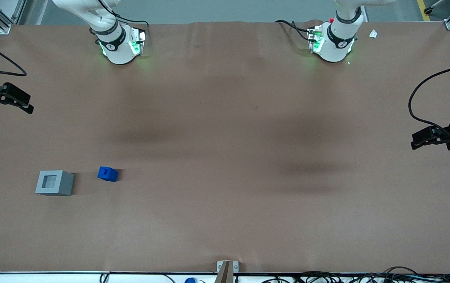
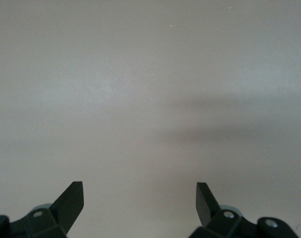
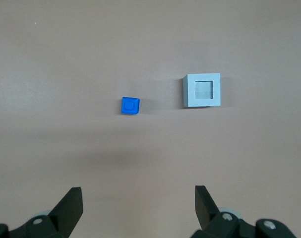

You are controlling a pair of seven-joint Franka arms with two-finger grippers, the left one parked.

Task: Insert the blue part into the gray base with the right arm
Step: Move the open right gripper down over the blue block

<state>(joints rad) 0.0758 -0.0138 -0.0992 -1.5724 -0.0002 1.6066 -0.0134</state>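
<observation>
Right wrist view shows the gripper [image 3: 138,201] open, high above the blue part [image 3: 130,105]; descend centred, then align with the gray base [image 3: 202,90].

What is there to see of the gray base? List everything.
The gray base is a light gray boxy block, plastic by its look, with a square recess in its top face, empty. It sits upright on the brown table, beside the smaller blue part, apart from it. Nothing touches it but the table. The open gripper hangs high above, holding nothing.
</observation>
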